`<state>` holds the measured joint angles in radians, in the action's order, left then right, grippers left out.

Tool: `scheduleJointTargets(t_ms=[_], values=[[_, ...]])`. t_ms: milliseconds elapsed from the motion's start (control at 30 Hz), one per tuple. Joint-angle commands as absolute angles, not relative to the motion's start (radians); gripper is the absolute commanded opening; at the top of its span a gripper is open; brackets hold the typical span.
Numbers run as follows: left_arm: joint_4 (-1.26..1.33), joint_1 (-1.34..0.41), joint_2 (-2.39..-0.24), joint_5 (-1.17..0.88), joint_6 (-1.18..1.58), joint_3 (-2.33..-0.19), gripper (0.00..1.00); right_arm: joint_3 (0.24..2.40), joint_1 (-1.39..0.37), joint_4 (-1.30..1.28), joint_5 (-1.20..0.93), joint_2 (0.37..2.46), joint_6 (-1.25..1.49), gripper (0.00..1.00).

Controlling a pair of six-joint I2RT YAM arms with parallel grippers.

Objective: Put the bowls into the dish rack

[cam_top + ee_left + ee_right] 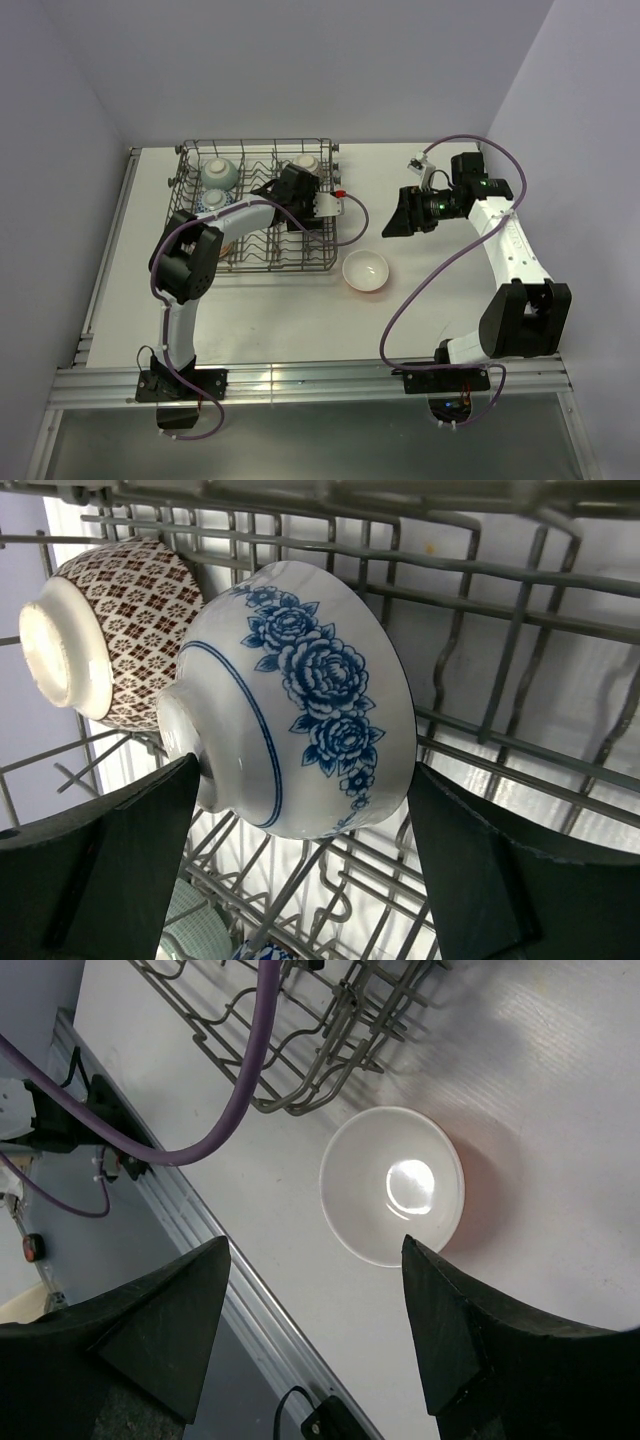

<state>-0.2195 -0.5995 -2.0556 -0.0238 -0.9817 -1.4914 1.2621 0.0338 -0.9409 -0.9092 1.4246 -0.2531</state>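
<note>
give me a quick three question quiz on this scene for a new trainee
1. Which bowl sits on the table, outside the dish rack?
A) white bowl
B) pale green bowl
C) brown patterned bowl
2. True or false: the right fingers are shut on the white bowl.
3. In the left wrist view, which bowl lies between the open left fingers?

Key:
1. A.
2. False: they are open, above the bowl.
3. The blue floral bowl.
</note>
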Motion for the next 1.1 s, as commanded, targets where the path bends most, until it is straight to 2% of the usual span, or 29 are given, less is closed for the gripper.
scheduleJointTargets(t_ms=[0, 500, 800, 1067], values=[[-0.262, -0.604, -2.013, -0.093, -0.974, -1.517, 0.89, 1.298, 0.043, -0.962, -0.916, 1.433, -0.276, 0.77], [-0.282, -0.577, -2.06, -0.112, -0.943, -1.598, 0.91, 1.276, 0.054, -0.971, -0.919, 1.422, -0.296, 0.77], [-0.325, -0.578, -1.928, -0.207, -0.815, -1.591, 0.92, 1.266, 0.054, -0.968, -0.87, 1.427, -0.29, 0.75], [-0.35, -0.54, -1.741, -0.314, -0.517, -1.578, 0.95, 1.255, 0.046, -0.956, -0.703, 1.447, -0.267, 0.66]])
